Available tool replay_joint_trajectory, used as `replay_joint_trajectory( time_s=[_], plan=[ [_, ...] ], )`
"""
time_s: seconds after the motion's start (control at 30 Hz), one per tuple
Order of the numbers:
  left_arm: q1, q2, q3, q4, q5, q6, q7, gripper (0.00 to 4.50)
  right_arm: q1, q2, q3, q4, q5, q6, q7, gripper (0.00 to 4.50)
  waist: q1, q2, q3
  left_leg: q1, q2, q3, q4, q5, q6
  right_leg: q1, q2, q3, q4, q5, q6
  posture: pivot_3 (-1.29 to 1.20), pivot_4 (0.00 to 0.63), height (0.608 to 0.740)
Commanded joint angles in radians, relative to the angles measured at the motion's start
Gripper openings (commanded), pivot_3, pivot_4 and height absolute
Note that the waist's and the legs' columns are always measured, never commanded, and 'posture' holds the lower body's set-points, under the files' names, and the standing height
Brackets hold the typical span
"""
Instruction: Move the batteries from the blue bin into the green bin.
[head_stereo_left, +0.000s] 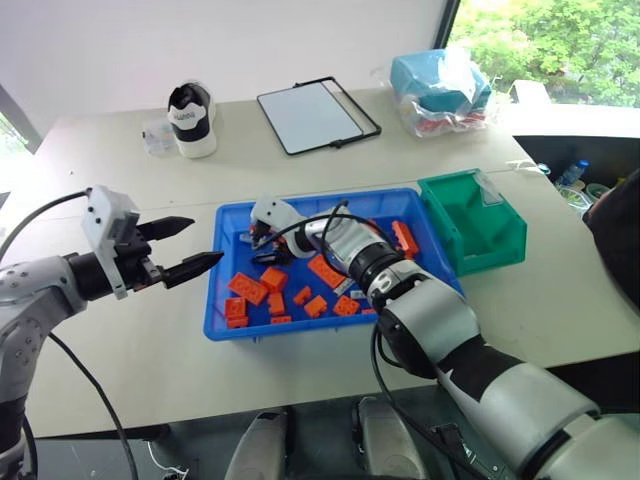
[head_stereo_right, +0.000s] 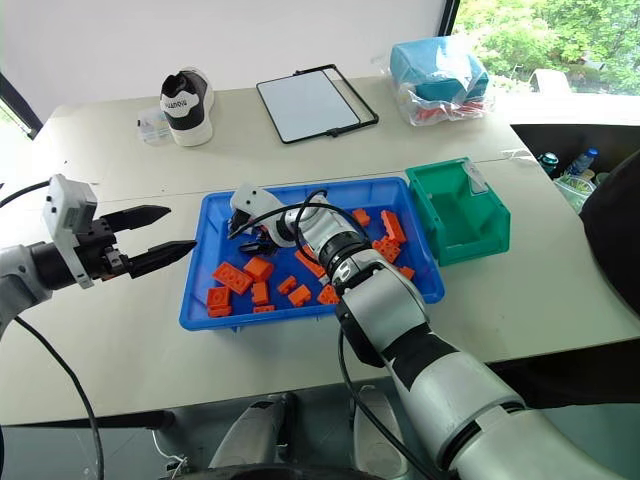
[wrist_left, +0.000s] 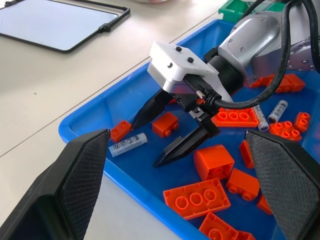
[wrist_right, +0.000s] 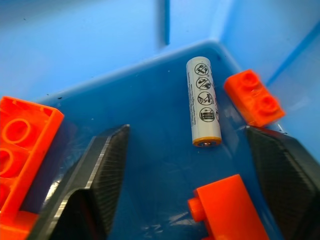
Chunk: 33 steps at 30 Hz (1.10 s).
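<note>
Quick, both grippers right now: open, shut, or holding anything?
Left gripper: open, empty, beside the blue bin.
Right gripper: open, empty, over a battery.

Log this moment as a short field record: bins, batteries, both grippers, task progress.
blue bin: on the table, holds orange bricks and batteries
green bin: beside the blue bin's far right corner, no battery visible inside
batteries seen: one lying in a corner of the blue bin, two more among the bricks
right gripper: open, inside the blue bin, fingers either side of the corner battery, not gripping it
left gripper: open, holding nothing, over the table left of the blue bin
progress: no battery visibly moved yet
</note>
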Motion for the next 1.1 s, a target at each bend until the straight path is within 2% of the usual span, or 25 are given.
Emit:
replay_joint_trajectory(
  time_s=[0.03, 0.13, 0.17, 0.5, 0.57, 0.63, 0.7, 0.8, 0.87, 0.97, 1.03, 1.1],
  plan=[
    [-0.019, 0.008, 0.018, -0.002, 0.002, -0.018, -0.006, 4.5, 0.003, 0.006, 0.004, -0.008, -0.003, -0.006, 0.001, 2.13, 0.0, 0.0, 0.0, 0.0, 0.0, 0.0, 0.0, 0.0, 0.0, 0.0, 0.0, 0.0, 0.0, 0.0, 0.0, 0.0, 0.15, 0.731],
    [-0.022, 0.008, 0.017, 0.001, 0.005, -0.019, -0.007, 4.5, 0.001, 0.009, 0.001, -0.009, 0.0, -0.004, -0.002, 0.54, 0.0, 0.0, 0.0, 0.0, 0.0, 0.0, 0.0, 0.0, 0.0, 0.0, 0.0, 0.0, 0.0, 0.0, 0.0, 0.0, 0.15, 0.731],
    [-0.024, 0.007, 0.015, 0.003, 0.007, -0.02, -0.007, 4.5, 0.0, 0.01, 0.002, -0.009, -0.001, -0.005, -0.003, 0.4, 0.0, 0.0, 0.0, 0.0, 0.0, 0.0, 0.0, 0.0, 0.0, 0.0, 0.0, 0.0, 0.0, 0.0, 0.0, 0.0, 0.15, 0.731],
    [-0.045, -0.003, -0.006, 0.026, 0.016, -0.029, -0.02, 4.5, -0.03, -0.004, -0.017, -0.07, 0.035, 0.024, 0.071, 0.42, 0.0, 0.0, 0.0, 0.0, 0.0, 0.0, 0.0, 0.0, 0.0, 0.0, 0.0, 0.0, 0.0, 0.0, 0.0, 0.0, 0.15, 0.731],
    [-0.05, -0.007, -0.009, 0.025, 0.001, -0.017, -0.027, 4.5, -0.057, -0.018, -0.064, -0.148, 0.095, 0.111, 0.102, 0.42, 0.0, 0.0, 0.0, 0.0, 0.0, 0.0, 0.0, 0.0, 0.0, 0.0, 0.0, 0.0, 0.0, 0.0, 0.0, 0.0, 0.15, 0.731],
    [-0.051, -0.01, -0.016, 0.022, -0.005, -0.011, -0.036, 4.5, -0.032, -0.05, -0.079, -0.333, 0.145, 0.246, 0.165, 0.42, 0.001, 0.0, 0.0, 0.0, 0.0, 0.0, 0.0, 0.0, 0.0, 0.0, 0.0, 0.0, 0.0, 0.0, 0.0, 0.0, 0.15, 0.731],
    [-0.047, -0.008, -0.02, 0.015, -0.011, -0.009, -0.053, 4.5, 0.046, -0.101, -0.071, -0.6, 0.18, 0.414, 0.201, 0.42, 0.003, 0.0, 0.0, -0.001, 0.0, 0.0, 0.001, 0.0, 0.0, -0.001, 0.0, 0.0, 0.0, 0.0, 0.0, 0.0, 0.15, 0.731],
    [-0.05, -0.004, -0.02, -0.003, -0.054, 0.023, -0.077, 4.5, 0.214, -0.24, -0.116, -1.089, 0.235, 0.728, 0.177, 0.42, 0.025, -0.001, 0.0, -0.002, 0.0, -0.001, 0.002, -0.001, -0.001, 0.0, 0.0, 0.0, 0.0, 0.0, 0.0, 0.0, 0.15, 0.731],
    [-0.047, 0.008, -0.027, -0.016, -0.077, 0.042, -0.101, 4.5, 0.294, -0.327, -0.165, -1.311, 0.258, 0.871, 0.144, 0.42, 0.034, -0.002, -0.001, -0.002, 0.0, -0.001, 0.003, -0.001, -0.001, 0.0, -0.001, 0.0, -0.001, 0.0, 0.0, 0.0, 0.15, 0.731],
    [-0.039, 0.032, -0.054, -0.023, -0.068, 0.036, -0.151, 4.5, 0.373, -0.451, -0.283, -1.523, 0.295, 1.037, 0.093, 0.42, 0.038, -0.001, 0.0, -0.004, 0.0, 0.0, 0.003, -0.001, -0.001, -0.001, -0.001, 0.0, -0.002, 0.0, 0.0, 0.0, 0.15, 0.731],
    [-0.041, 0.05, -0.065, 0.002, -0.051, 0.024, -0.183, 4.5, 0.405, -0.51, -0.353, -1.591, 0.322, 1.118, 0.062, 0.42, 0.036, -0.001, 0.0, -0.004, 0.0, 0.001, 0.003, -0.001, -0.001, -0.001, -0.002, 0.0, -0.002, 0.0, -0.001, 0.0, 0.15, 0.731],
    [-0.061, 0.065, -0.072, 0.051, -0.028, 0.008, -0.205, 4.5, 0.419, -0.521, -0.385, -1.626, 0.355, 1.177, 0.032, 0.42, 0.027, -0.001, 0.0, -0.003, 0.002, 0.003, 0.003, -0.001, -0.001, -0.001, -0.002, 0.0, -0.002, -0.002, -0.003, 0.0, 0.15, 0.731]
  ],
)
